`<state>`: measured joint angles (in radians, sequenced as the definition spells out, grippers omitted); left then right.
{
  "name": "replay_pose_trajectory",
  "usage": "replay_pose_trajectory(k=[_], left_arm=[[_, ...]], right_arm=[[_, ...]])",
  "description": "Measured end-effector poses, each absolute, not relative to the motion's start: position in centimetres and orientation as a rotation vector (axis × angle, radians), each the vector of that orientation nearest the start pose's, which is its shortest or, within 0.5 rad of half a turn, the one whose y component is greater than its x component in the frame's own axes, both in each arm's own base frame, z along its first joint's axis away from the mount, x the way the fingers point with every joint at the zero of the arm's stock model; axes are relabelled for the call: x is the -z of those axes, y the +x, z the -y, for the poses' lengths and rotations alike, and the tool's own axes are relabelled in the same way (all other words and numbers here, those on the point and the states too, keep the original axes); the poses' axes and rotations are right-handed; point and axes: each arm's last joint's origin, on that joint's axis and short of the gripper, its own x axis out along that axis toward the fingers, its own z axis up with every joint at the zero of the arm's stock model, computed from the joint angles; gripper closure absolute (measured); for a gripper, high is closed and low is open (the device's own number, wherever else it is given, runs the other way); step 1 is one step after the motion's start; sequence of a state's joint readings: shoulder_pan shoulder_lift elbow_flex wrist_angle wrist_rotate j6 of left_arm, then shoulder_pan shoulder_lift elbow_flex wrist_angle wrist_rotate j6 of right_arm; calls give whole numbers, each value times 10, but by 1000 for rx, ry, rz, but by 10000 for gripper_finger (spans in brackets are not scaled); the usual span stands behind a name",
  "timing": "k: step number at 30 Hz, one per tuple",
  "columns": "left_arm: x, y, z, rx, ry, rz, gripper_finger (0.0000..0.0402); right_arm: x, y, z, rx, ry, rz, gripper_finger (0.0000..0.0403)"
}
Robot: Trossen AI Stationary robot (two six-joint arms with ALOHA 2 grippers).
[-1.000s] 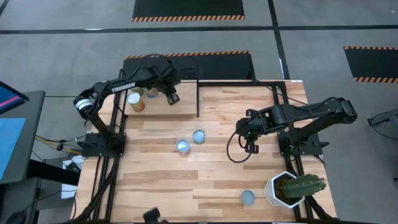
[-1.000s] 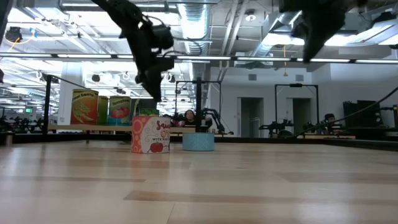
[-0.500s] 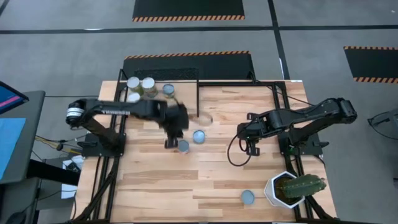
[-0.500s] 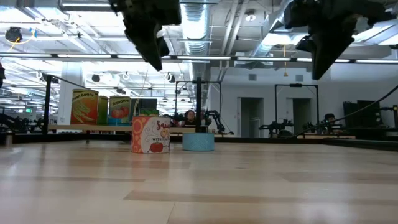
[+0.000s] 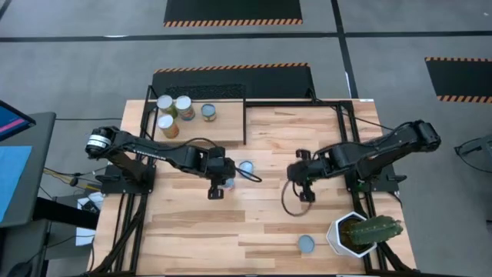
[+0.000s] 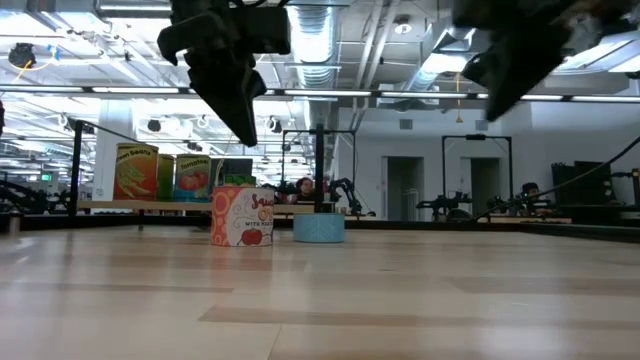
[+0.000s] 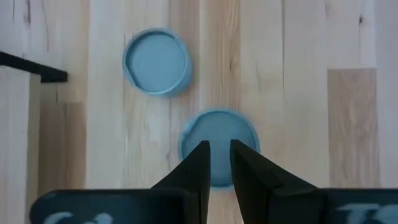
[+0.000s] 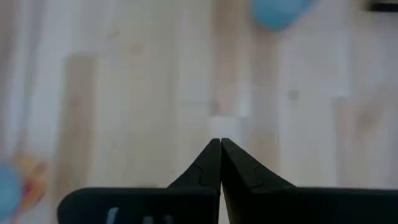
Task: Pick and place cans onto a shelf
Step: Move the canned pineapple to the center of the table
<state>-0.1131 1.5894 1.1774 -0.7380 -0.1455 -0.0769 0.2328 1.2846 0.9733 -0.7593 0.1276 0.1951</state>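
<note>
Two cans with silvery-blue tops stand on the planked table's middle, one (image 5: 227,182) under my left gripper and one (image 5: 246,168) just beyond it. A third (image 5: 306,244) stands near the front edge. Several cans (image 5: 183,106) stand on the pale shelf board (image 5: 227,127) at the far left. My left gripper (image 5: 216,189) hangs well above the nearer can (image 7: 219,134), fingers pointing down with a narrow gap, holding nothing. In the low view it (image 6: 243,125) is high over the labelled can (image 6: 241,215). My right gripper (image 5: 302,191) is shut and empty over bare table right of centre.
A white pot with a cactus (image 5: 361,231) stands at the near right corner. Thin black rods (image 5: 245,123) frame the shelf and the table's edges. Bare planks (image 5: 192,231) lie toward the near left.
My left gripper has swung away from the shelf, toward the table's near edge, and now hangs over the two cans at the middle. A silvery-blue-topped can shows on the shelf where it was. My right gripper has drifted toward the near edge.
</note>
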Motion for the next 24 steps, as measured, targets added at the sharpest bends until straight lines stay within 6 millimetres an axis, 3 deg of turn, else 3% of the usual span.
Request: replay_pose_trajectory(k=[5, 8, 12, 18, 24], left_arm=[[-236, 312, 31, -67, 93, -1138, 351], [-236, 312, 30, -66, 97, -1138, 351], [-236, 312, 29, -75, 113, -1134, 351], [-237, 312, 28, -100, 142, -1127, 351], [-237, 313, 28, -86, 165, -1123, 351]], right_arm=[[-245, 234, -87, -239, -59, -1107, 375], [-238, 243, -106, -403, 9, -1094, 382], [-219, 255, -121, -534, 145, -1239, 389], [-203, 269, -139, -553, 176, -1455, 379], [-189, 277, -160, -565, 164, -1532, 381]])
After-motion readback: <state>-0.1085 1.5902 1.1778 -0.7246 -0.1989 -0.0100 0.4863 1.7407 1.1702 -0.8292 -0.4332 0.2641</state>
